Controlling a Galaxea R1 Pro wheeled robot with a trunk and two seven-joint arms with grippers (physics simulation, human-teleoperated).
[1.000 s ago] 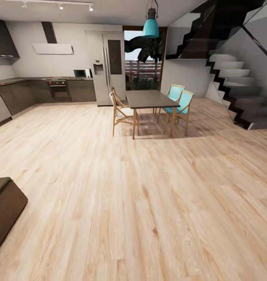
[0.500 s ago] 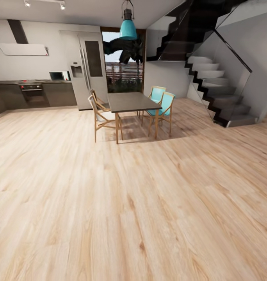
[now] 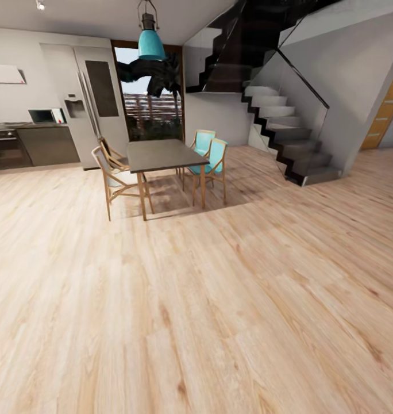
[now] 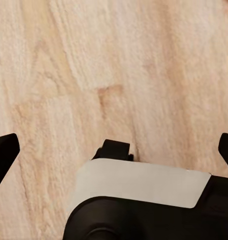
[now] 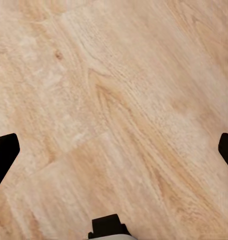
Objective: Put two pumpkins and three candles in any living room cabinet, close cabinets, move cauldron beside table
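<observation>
Here, pale wood plank floor (image 3: 219,316) stretches toward a dark rectangular dining table (image 3: 162,155). Both claws, left gripper (image 4: 114,150) and right gripper (image 5: 114,150), hang spread and empty. No pumpkins or candles appear; progress cannot be judged.

The head camera looks forward and down over the wood floor (image 3: 219,322) toward the far dining table (image 3: 162,155) — both wrist cameras face straight down, close to that same floor.

Pale, seemingly matt wood-grain floor (image 3: 219,322)
</observation>
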